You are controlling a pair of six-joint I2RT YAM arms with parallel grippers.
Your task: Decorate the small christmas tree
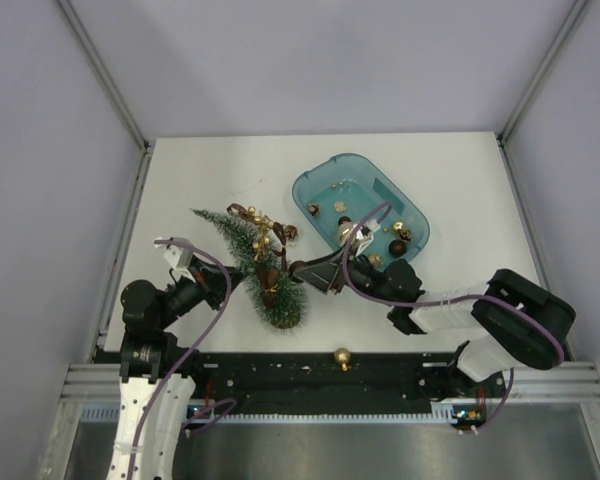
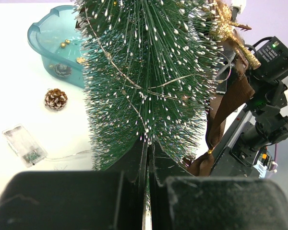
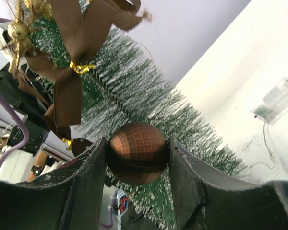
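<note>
The small christmas tree stretches across the table's middle left, its tip pointing far left and its wide end near the front edge. It carries brown ribbon bows and a sprig of gold berries. My left gripper is shut on the tree's lower bristles, which show in the thin gap between its fingers. My right gripper is shut on a brown ball ornament and holds it against the tree's right side.
A teal tray with several small gold and brown ornaments sits at the back right. A pine cone and a clear battery box with thin wire lie on the table beside it. A gold ball rests on the front rail.
</note>
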